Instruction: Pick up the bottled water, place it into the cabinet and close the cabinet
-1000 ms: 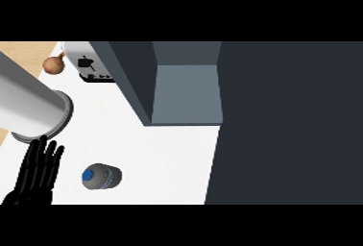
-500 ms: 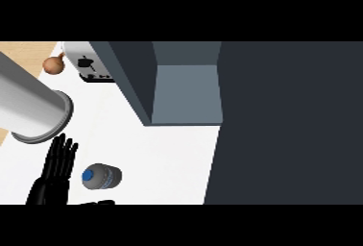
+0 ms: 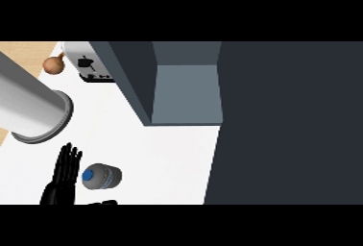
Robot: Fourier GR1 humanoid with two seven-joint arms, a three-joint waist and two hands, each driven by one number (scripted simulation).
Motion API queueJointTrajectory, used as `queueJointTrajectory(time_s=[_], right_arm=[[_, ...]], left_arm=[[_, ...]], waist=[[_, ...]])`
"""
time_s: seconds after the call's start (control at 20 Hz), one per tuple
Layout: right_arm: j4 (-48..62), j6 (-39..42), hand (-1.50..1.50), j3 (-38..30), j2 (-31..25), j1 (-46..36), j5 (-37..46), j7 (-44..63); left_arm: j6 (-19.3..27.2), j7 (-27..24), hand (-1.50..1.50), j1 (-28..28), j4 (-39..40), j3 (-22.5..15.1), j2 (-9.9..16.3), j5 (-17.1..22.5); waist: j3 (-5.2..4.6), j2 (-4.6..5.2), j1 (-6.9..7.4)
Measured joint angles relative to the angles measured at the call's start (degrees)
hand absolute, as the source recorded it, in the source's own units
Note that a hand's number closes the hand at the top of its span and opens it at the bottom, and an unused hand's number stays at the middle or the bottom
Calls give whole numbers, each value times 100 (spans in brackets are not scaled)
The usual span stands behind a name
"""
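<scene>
One bottled water [image 3: 100,176] stands on the white surface [image 3: 163,153], seen from above: blue cap, grey ribbed body.
Left robot hand [image 3: 62,175] lies at its nine o'clock, fingers straight, holding nothing; open cabinet [image 3: 186,93] at one o'clock shows bare grey walls.

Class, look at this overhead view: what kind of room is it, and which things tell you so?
Most likely a kitchen. A white counter carries a silver toaster at the back, an open grey cabinet beside it, and a blue-capped water bottle standing near the robot's black hand.
</scene>
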Motion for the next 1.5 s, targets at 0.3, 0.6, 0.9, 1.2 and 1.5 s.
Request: queueJointTrajectory(time_s=[0.3, 0.6, 0.9, 1.2, 1.5], right_arm=[[1, -123, -150, 109, -1, -73, 37, 66], [5, -128, -150, -45, -50, -197, 36, 183], [-13, -215, -150, 197, -62, -71, 75, 103], [-6, -249, -150, 155, -104, 132, 94, -121], [-6, -143, -150, 28, -212, 383, 78, -321]], left_arm=[[-129, -647, -150, -218, 945, 109, -52, -84], [-409, -1189, -150, -808, 2038, 355, 34, -2], [-671, -1593, -150, -1116, 2654, 493, -23, 148], [-762, -1826, -150, -1421, 3143, 561, -88, 195], [-1056, -2035, 150, -1889, 3806, 672, -69, 309]], waist=[[0, -1, -3], [-1, 3, -6], [-1, -3, -22], [1, 0, -18], [2, 4, -26]])
